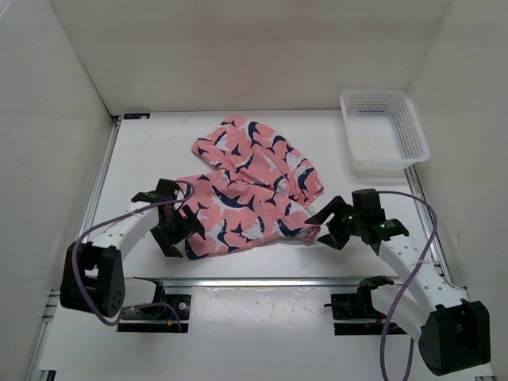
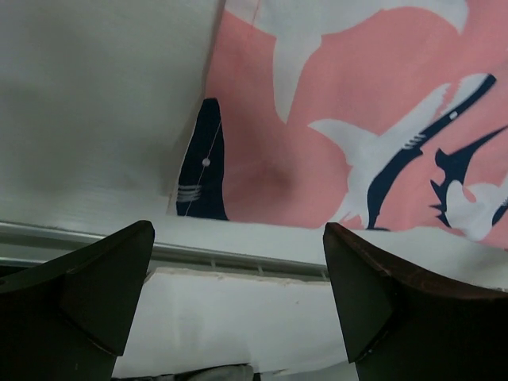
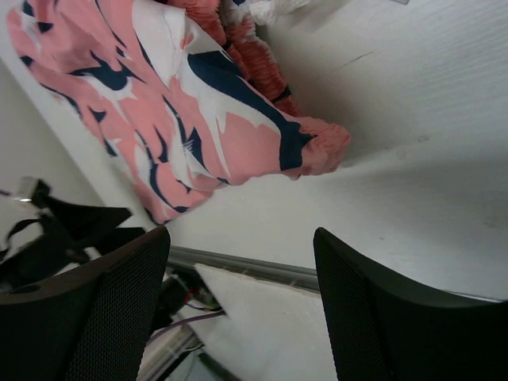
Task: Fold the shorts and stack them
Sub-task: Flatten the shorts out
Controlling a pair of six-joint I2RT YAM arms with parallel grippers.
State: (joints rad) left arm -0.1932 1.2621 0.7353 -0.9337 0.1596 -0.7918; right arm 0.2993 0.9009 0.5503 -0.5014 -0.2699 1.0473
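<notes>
left gripper fingers apart and empty at the left edge of the shorts, right gripper spread wide too, just off their right corner, white basket back right

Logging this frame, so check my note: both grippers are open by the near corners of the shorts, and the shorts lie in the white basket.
One thing is wrong: the shorts lie on the table, apart from the white basket, as the top external view shows. The left gripper and right gripper are open by their near corners.
</notes>
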